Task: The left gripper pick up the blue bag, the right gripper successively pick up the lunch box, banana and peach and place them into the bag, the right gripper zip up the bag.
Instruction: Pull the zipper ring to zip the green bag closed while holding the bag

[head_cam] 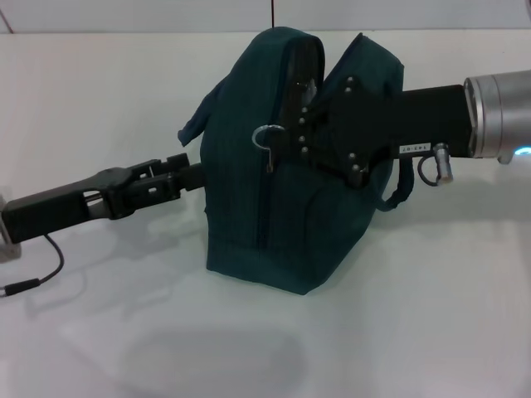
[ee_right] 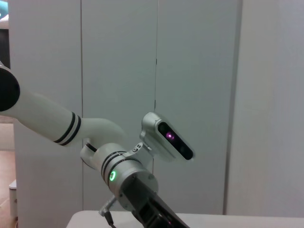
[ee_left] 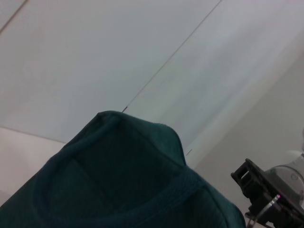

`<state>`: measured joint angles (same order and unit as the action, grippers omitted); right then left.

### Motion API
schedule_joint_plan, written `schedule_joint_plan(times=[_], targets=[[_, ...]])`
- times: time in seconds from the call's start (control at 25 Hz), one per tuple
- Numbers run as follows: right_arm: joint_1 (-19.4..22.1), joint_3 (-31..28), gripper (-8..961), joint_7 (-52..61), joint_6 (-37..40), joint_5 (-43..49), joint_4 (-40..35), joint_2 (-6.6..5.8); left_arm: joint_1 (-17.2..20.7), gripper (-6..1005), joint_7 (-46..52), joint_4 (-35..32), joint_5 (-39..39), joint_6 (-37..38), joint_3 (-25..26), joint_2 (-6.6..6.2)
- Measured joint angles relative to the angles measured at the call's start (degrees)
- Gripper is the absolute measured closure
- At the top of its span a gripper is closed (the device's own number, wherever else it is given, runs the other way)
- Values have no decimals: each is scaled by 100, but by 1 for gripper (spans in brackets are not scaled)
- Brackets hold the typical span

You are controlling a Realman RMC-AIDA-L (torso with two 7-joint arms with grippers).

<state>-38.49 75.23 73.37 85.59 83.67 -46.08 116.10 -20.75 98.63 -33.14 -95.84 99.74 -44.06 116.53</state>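
Bag: the blue bag (head_cam: 282, 166) stands upright on the white table (head_cam: 431, 315), between the two arms, its top gaping slightly where the two halves part.
Zip: a line of zipper runs down the side of the bag that faces the camera, and a metal pull ring (head_cam: 267, 137) hangs near the top of it, just beside the right gripper's front end.
Left gripper: the left gripper (head_cam: 187, 170) reaches in low from the left side and meets the bag's flank just under a loose strap flap (head_cam: 199, 116); whether its fingers are parted or closed on fabric I cannot tell, since the bag hides their tips.
Right gripper: the right gripper (head_cam: 303, 116) comes in from the right across the upper part of the bag, its black body lying over the gap at the top; its fingertips are hidden against the dark fabric, so I cannot tell their state.
Handle: a strap loop (head_cam: 402, 191) hangs from the bag below the right arm.
Left wrist view: the bag's rounded top edge (ee_left: 118, 190) fills the lower part, close to the camera, with the right arm's end (ee_left: 275, 190) beyond it.
Right wrist view: the left arm (ee_right: 123, 175) with a green light, against a pale wall (ee_right: 213, 95).
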Motion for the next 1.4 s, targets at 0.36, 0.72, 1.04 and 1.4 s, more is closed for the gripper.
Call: schedule_joint_plan(times=[0.36, 0.72, 1.04, 1.4], targets=[[-44, 0, 948, 61, 38, -256, -58, -38, -244, 107, -171, 43, -78, -23, -23, 157], [-65, 0, 948, 107, 45, -267, -27, -44, -304, 171, -231, 85, -63, -126, 22, 246], [-32, 0, 948, 121, 50, -273, -12, -35, -315, 346, -273, 198, -64, -132, 29, 266], [38, -3, 948, 311, 58, -287, -2, -26, -311, 603, -630, 430, -61, -117, -4, 273]])
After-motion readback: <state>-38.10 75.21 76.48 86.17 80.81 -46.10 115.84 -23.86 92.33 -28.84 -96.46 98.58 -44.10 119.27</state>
